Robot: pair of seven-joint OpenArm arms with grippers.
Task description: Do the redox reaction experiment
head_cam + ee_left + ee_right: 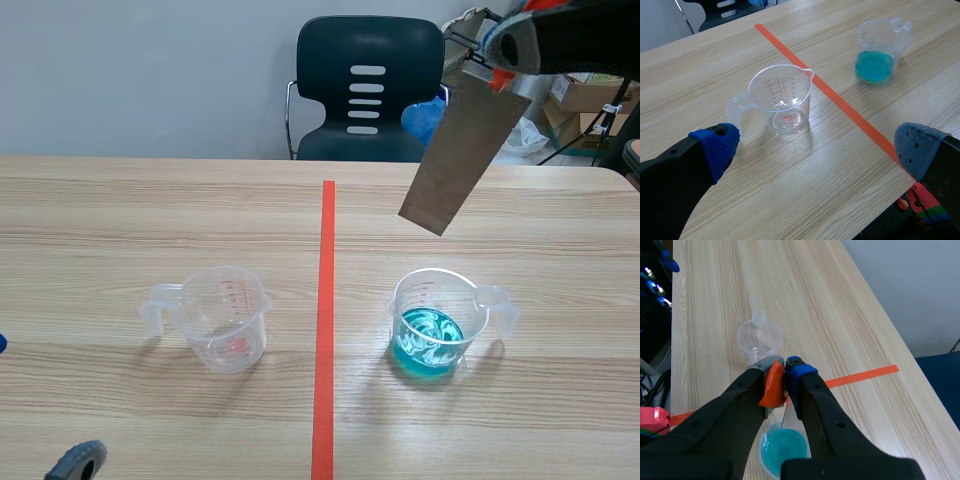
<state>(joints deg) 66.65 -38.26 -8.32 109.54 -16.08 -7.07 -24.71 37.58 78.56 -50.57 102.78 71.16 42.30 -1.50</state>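
- 2 clear plastic measuring cups stand on the wooden tabletop (120,220), 1 on each side of the orange-red tape line (325,320).
- The left measuring cup (228,318) holds no liquid, and its handle points left.
- The right measuring cup (437,325) holds blue liquid, and its handle points right.
- The right gripper (497,75) is raised at the far right and clamped on the top of a grey metal strip (465,160).
- The strip hangs tilted above the blue cup, clear of the liquid.
- The left gripper (820,147) sits low at the near left with its fingers spread apart, holding nothing.
- 1 dark chair (368,85) stands beyond the far edge.
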